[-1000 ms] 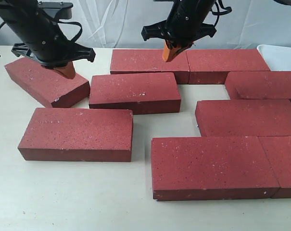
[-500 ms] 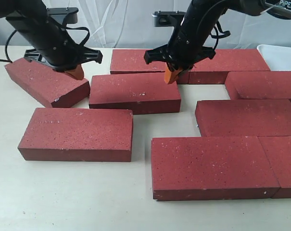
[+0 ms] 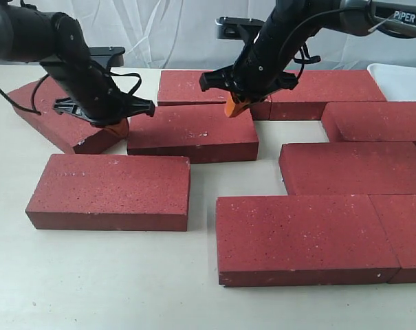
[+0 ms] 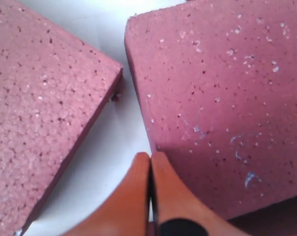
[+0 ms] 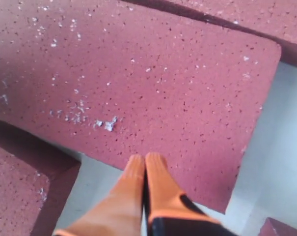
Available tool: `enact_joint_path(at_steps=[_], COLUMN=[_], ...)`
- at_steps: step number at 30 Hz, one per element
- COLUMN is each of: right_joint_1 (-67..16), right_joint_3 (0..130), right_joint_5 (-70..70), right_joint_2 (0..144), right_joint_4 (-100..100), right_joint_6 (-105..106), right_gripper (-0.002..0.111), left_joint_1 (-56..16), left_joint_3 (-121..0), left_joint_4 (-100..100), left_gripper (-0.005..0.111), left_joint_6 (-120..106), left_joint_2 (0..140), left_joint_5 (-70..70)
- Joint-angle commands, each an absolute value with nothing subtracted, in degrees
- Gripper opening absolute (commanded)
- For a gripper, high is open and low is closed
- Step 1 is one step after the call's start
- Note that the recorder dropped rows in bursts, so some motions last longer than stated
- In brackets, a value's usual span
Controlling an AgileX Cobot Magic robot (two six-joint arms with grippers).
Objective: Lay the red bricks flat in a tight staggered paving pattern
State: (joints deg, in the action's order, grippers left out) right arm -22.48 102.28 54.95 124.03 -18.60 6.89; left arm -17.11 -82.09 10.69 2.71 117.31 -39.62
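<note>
Pale tabletop [image 3: 202, 180] strips between unevenly spaced red bricks [image 3: 192, 130]

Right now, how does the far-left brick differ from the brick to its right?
The far-left brick lies skewed; its neighbour lies square with the other bricks. The left gripper hangs by the far-left brick's end, the right gripper above the neighbour, near its front edge. Both lie flat.

Red bricks [image 3: 304, 234] are shown flat on a pale table [image 3: 111, 282] | left gripper [image 3: 115, 124] is seen low at the gap between the angled far-left brick [image 3: 53, 117] and the middle brick [image 3: 192, 130] | right gripper [image 3: 232, 107] is placed above that middle brick, near its front edge, tips together.
</note>
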Motion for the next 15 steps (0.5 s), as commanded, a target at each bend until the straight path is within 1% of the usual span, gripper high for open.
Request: enact_joint_path(at_steps=[1, 15], right_joint_1=[-22.46, -22.46], right_joint_3=[101.95, 101.95], right_joint_5=[53.64, 57.61], right_joint_2=[126.47, 127.58], right_joint_4=[-18.6, -18.37], right_joint_6=[7.31, 7.45], right_gripper=[-0.001, -0.001], left_joint_1=[-17.21, -17.21], left_joint_3=[-82.12, -82.12], left_joint_4=[12.21, 18.3], left_gripper=[0.0, 0.0], left_joint_6=[2.98, 2.86], left_joint_2=[118.69, 119.72], left_joint_5=[-37.29, -30.96])
